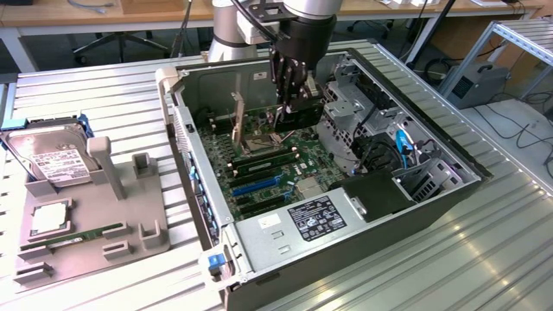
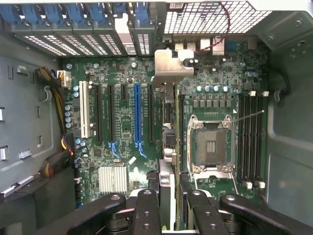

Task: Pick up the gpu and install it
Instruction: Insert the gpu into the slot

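The gpu point(image 1: 298, 110) is already off the bench point(image 1: 95, 97) and inside the open computer case point(image 1: 259, 233), so the pick-up is done. The claw point(image 1: 289, 97) hangs above the motherboard point(image 1: 268, 168) with its fingers point(image 2: 146, 210) clenched on the card's top edge. In the wrist view the gpu point(image 2: 168, 117) stands on edge, its silvery metal bracket point(image 2: 171, 63) pointing toward the rear slot openings of the case, just beside the blue expansion slot point(image 2: 137, 115) and between that slot and the bare processor socket point(image 2: 210, 144).

Installation looks under way but not finished. The card seems lined up along a slot on the motherboard, yet from this angle I cannot tell whether its lower edge has entered the slot or only hovers over it. The claw has not let go, which suggests that seating is what remains.

Outside the case, on the grey parts holder point(image 1: 87, 214) toward the exterior view's left, the hard drive point(image 1: 52, 159) and the narrow memory stick point(image 1: 74, 238) lie in their places.
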Controlling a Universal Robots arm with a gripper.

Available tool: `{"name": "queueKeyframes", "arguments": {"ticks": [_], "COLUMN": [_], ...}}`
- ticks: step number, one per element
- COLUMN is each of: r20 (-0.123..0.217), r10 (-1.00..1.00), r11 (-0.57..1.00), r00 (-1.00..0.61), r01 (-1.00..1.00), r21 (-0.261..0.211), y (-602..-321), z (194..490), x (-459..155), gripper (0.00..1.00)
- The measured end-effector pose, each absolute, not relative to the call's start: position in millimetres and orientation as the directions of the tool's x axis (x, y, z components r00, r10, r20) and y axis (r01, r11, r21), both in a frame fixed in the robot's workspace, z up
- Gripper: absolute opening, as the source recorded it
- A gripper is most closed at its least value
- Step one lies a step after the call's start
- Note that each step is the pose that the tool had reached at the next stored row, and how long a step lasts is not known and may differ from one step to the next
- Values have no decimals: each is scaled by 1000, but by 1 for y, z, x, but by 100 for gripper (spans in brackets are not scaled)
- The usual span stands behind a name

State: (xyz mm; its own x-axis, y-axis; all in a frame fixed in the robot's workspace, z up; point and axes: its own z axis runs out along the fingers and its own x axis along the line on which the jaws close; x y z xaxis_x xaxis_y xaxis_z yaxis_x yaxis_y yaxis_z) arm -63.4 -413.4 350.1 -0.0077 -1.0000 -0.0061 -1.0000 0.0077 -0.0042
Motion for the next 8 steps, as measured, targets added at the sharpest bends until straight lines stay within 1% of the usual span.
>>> {"name": "queueKeyframes", "arguments": {"ticks": [8], "r20": [-6], "r10": [-1000], "r11": [-15], "r00": [15], "r01": [-1000], "r21": [-4], "y": [-413], "z": [350], "x": [-63], "gripper": [27]}}
